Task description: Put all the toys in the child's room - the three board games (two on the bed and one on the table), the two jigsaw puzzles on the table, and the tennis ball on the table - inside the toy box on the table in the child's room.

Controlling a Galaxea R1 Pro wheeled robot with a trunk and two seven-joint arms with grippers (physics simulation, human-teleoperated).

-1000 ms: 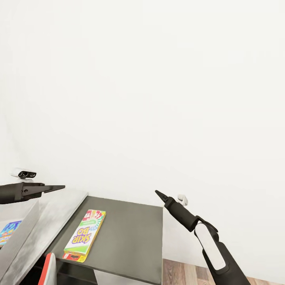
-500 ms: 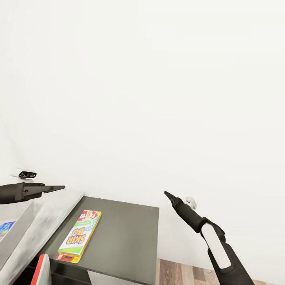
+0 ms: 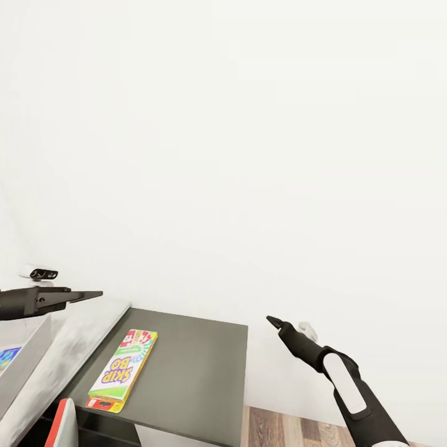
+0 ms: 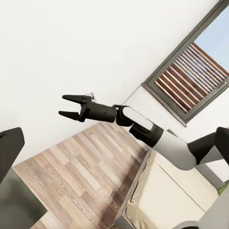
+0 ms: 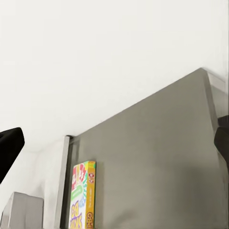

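Observation:
A yellow-green-red SKIP-BO board game (image 3: 122,371) (image 5: 81,200) lies flat on the dark-grey lower wing of the table (image 3: 192,366). At the left edge stands the light-grey toy box (image 3: 28,351), with a blue printed box (image 3: 6,360) partly showing inside it. My left gripper (image 3: 87,295) hovers above the light-grey table top (image 3: 81,341), open and holding nothing. My right gripper (image 3: 273,321) (image 4: 69,106) hangs in the air beyond the wing's right edge, open and empty, pointing toward the white wall.
A white object with a red edge (image 3: 62,425) pokes up at the bottom left. Wood-plank floor (image 3: 279,428) lies right of the desk. The left wrist view shows the beige bed (image 4: 167,200) and a grey-framed window (image 4: 195,71).
My right arm has swung to the right and lower, off the dark wing's edge. The view has shifted slightly. The left gripper and SKIP-BO box have stayed put.

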